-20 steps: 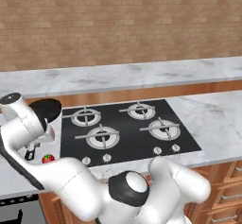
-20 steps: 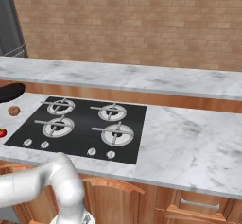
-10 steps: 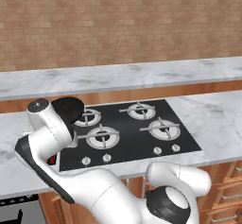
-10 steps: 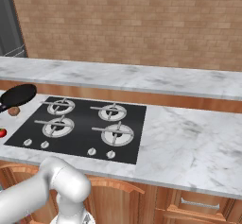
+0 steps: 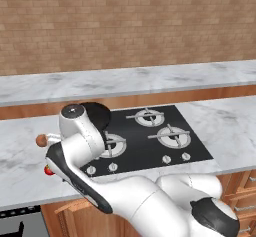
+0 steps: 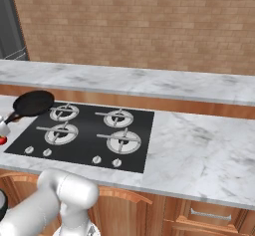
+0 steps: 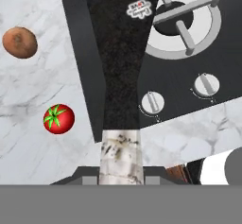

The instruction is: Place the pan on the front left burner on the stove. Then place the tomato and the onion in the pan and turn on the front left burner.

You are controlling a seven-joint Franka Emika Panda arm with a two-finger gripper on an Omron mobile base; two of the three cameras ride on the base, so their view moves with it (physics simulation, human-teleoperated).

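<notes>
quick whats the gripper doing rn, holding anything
Gripper: shut on the pan, clamped at the grey tip of its handle, carrying it at the stove's left rear edge.

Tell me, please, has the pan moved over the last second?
Yes. In the right base view the pan has travelled right toward the stove, from the counter's left edge to beside the rear left burner.
</notes>
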